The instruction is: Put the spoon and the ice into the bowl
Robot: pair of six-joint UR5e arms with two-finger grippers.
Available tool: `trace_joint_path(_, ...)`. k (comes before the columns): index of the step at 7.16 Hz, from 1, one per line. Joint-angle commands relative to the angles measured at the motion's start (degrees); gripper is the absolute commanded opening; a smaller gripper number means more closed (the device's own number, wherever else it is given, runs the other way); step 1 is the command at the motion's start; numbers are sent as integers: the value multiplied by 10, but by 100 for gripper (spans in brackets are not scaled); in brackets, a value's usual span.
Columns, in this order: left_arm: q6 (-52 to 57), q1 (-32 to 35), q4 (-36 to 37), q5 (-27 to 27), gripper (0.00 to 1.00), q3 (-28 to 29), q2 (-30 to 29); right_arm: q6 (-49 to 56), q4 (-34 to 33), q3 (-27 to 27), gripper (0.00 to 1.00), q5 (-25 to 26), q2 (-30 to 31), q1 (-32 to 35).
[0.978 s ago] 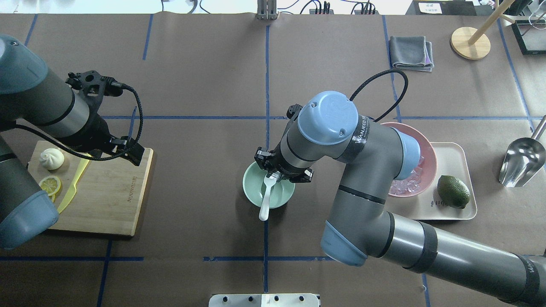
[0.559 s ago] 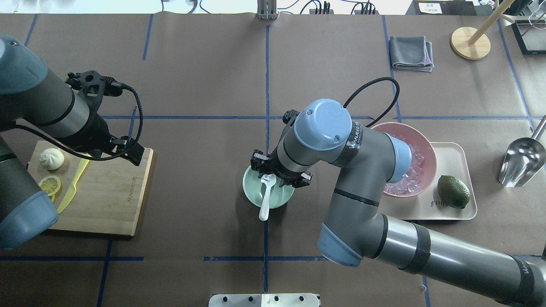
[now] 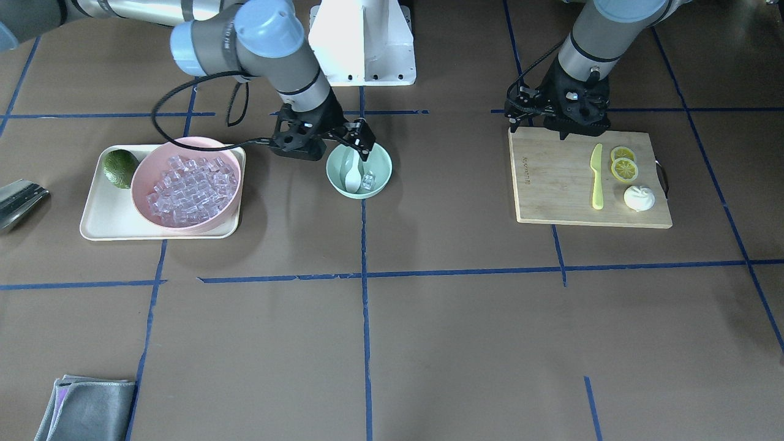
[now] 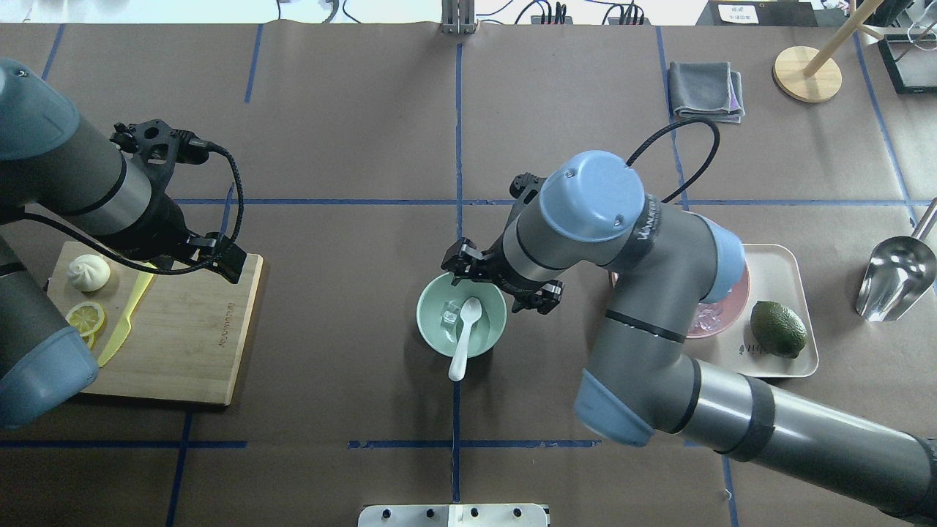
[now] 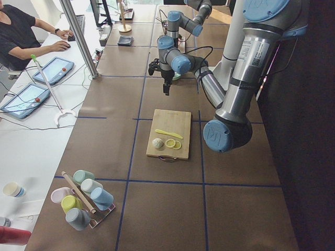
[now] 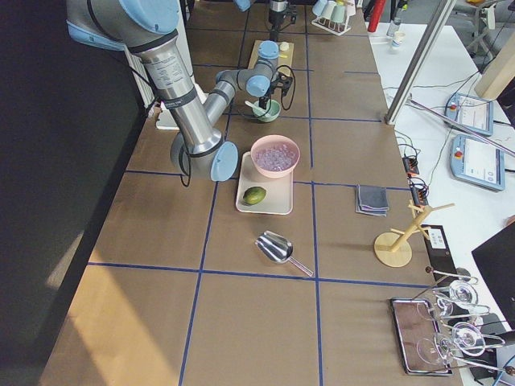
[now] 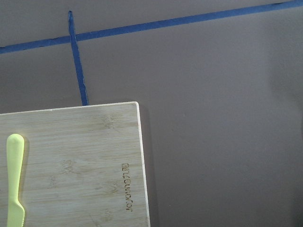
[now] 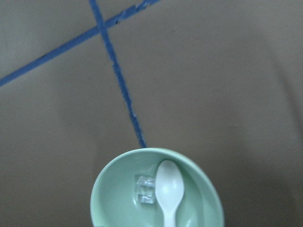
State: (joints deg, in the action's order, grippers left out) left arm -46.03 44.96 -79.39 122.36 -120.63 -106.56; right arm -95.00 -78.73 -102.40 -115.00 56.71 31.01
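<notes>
The right arm (image 4: 644, 307) reaches forward and inward with its elbow bent. Its wrist is turned straight down, and the right gripper (image 3: 326, 138) hangs low, its fingers hidden beneath the wrist. The left arm (image 4: 80, 190) is folded close to the base. The left gripper (image 3: 566, 119) also points down with its fingers hidden.

One spoon (image 4: 464, 338), one knife (image 3: 596, 176) — two lemon slices (image 3: 625, 169)

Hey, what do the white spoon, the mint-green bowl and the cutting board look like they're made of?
Spoon: likely plastic; opaque white, smooth, with a soft sheen.
Bowl: probably plastic or melamine; even mint colour and a satin surface, though glazed ceramic can't be ruled out.
Cutting board: wood or bamboo; pale grain in strips, matte finish.
</notes>
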Motion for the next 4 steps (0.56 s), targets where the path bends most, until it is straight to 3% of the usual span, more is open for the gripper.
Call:
trace_joint_path(1, 54, 27, -1, 1, 96, -18, 47, 22, -6, -81, 99, -93, 105, 115)
trace_joint_path(2, 129, 62, 0, 2, 96, -20, 82, 86, -6, -92, 99, -130, 150, 168)
trace_joint_path(4, 290, 157, 3, 39, 96, 3, 132, 321, -6, -105, 99, -198, 273, 284)
